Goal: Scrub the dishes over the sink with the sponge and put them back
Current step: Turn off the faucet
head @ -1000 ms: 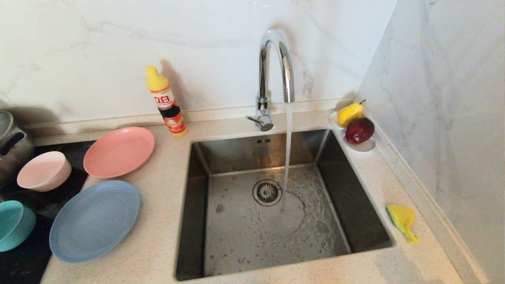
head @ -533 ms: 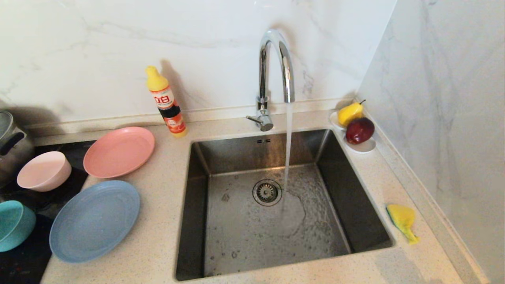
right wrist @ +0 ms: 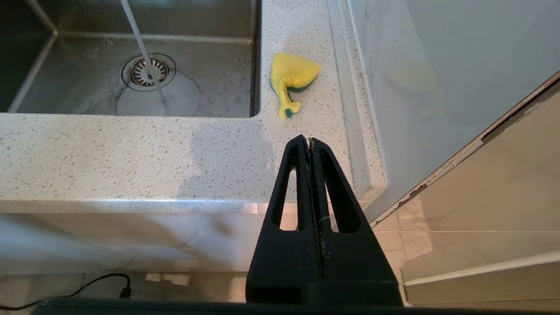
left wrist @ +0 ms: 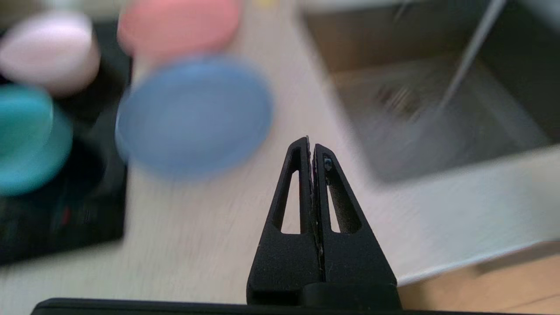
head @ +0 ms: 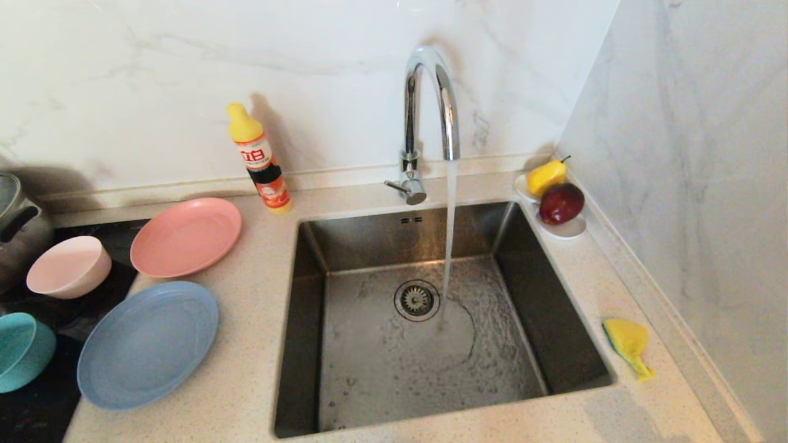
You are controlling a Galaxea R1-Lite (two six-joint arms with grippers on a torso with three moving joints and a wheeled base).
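Left of the steel sink point(head: 311, 295) lie the dishes: a salmon-pink plate point(head: 185, 237), a pale pink bowl point(head: 69, 266), a light blue plate point(head: 148, 344) and a teal bowl point(head: 23, 349). Water runs from the chrome tap point(head: 431, 104) onto the sink floor beside the drain point(head: 417, 299). The crumpled yellow sponge point(head: 628, 344) lies on the counter right of the sink. Neither arm shows in the head view. My left gripper point(left wrist: 311, 146) is shut and empty, short of the blue plate point(left wrist: 192, 113). My right gripper point(right wrist: 308, 142) is shut and empty, off the counter's front, with the sponge point(right wrist: 291, 78) ahead.
An orange dish-soap bottle point(head: 258, 160) stands against the back wall. A white saucer point(head: 569, 229) with a yellow pear point(head: 546, 176) and a dark red apple point(head: 561, 203) sits at the sink's far right corner. A steel pot point(head: 15, 221) stands on the black hob point(head: 37, 406) at far left.
In the head view nothing has shifted on the counter. Only the running water's spread over the sink floor differs.
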